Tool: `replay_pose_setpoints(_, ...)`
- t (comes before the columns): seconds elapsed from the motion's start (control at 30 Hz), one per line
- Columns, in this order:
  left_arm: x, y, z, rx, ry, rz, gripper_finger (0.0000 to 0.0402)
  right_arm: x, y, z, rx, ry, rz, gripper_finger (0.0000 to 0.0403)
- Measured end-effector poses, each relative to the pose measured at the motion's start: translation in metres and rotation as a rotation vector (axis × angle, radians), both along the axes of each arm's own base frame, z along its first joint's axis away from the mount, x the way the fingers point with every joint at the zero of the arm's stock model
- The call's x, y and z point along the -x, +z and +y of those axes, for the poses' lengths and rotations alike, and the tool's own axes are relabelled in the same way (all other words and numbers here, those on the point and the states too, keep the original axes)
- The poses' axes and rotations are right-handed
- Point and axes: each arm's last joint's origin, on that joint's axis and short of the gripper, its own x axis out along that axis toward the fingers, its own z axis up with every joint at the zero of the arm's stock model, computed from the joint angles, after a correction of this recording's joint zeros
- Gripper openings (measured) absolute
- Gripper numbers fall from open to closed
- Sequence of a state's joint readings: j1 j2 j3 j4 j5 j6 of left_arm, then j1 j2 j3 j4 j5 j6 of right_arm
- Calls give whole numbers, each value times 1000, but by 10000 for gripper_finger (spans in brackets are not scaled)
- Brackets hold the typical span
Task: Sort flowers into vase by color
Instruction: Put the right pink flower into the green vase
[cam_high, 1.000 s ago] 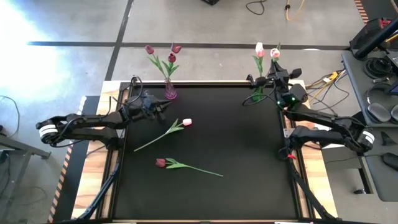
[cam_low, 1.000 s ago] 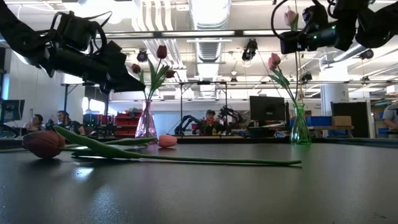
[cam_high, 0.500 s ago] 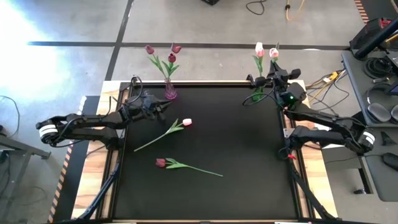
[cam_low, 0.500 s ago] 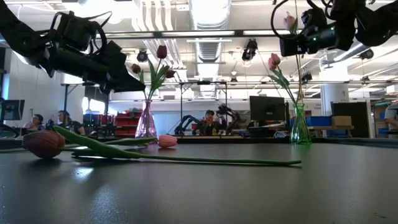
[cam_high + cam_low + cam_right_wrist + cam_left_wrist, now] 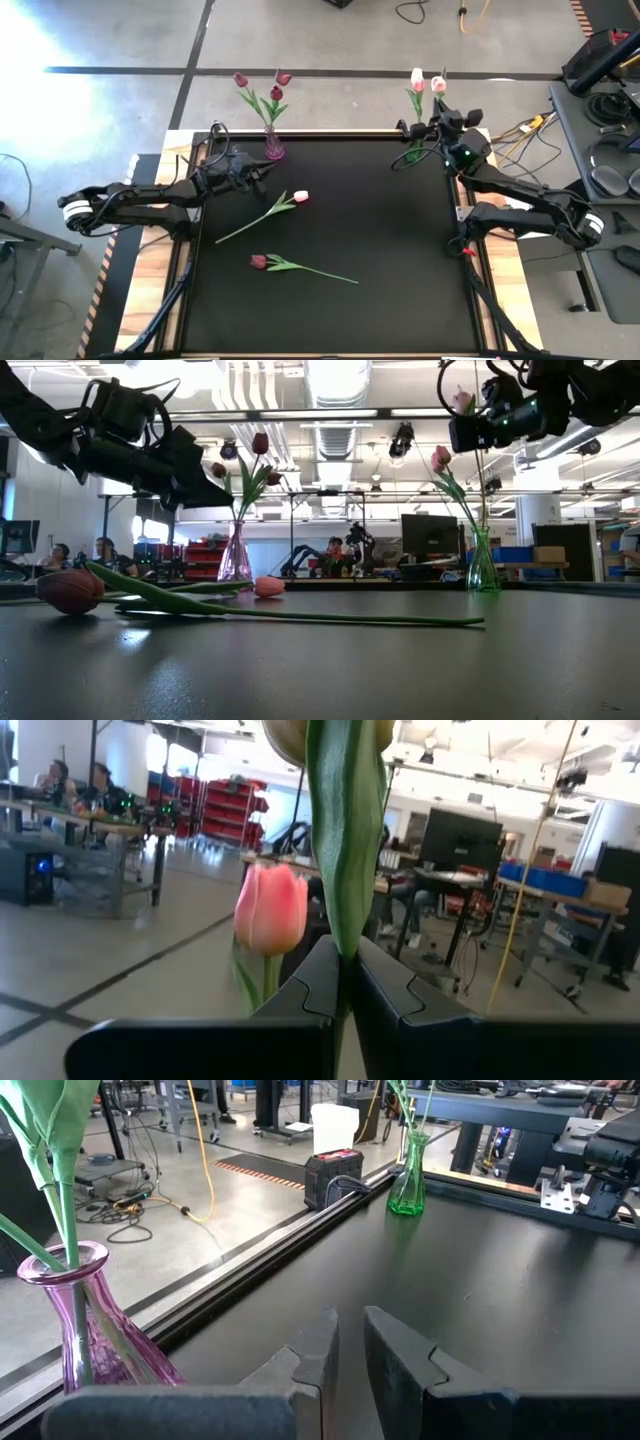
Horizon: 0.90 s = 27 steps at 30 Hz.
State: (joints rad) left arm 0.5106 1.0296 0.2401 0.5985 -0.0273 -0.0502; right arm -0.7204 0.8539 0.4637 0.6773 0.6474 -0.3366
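Note:
A purple vase (image 5: 273, 148) at the table's far edge holds three maroon tulips (image 5: 277, 92). A green vase (image 5: 414, 152) at the far right holds a pink tulip (image 5: 417, 75). My right gripper (image 5: 436, 122) hovers above the green vase, shut on a second pink tulip (image 5: 439, 85). My left gripper (image 5: 263, 172) hangs just near of the purple vase, its fingers a narrow gap apart and holding nothing. A pink tulip (image 5: 301, 197) and a maroon tulip (image 5: 258, 261) lie flat on the black table. My right gripper pinches the pink tulip's green stem and leaf (image 5: 344, 925) between its two fingers, a little below the head (image 5: 290, 730). The fingers lie level, across the upright stem. The thin stem (image 5: 478, 490) hangs down from the hold into the green vase's neck (image 5: 482, 532).
The middle and near parts of the black table (image 5: 400, 250) are bare apart from the two lying tulips. Wooden side rails (image 5: 140, 300) flank the table. Cables and a desk with gear (image 5: 600, 120) stand to the right. People (image 5: 100, 550) sit in the room behind.
My right gripper has crept a little to the left and downward, carrying the pink tulip with it above the green vase. It has stayed shut. The left arm and the tulips on the table have kept still.

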Motion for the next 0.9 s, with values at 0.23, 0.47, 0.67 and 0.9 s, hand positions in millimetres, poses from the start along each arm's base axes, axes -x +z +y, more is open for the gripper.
replay_pose_setpoints(0.23,0,0,0,1,0,0,37,-2,-11,-2,-40,1,26,12)
replay_pose_setpoints(0.47,0,0,0,1,0,0,37,-10,-26,-9,-96,-5,48,25)
replay_pose_setpoints(0.67,0,0,0,1,-1,0,37,-11,-33,-13,-129,-104,68,51)
replay_pose_setpoints(0.9,0,0,0,2,0,0,37,-10,-33,-13,-130,-136,67,99)
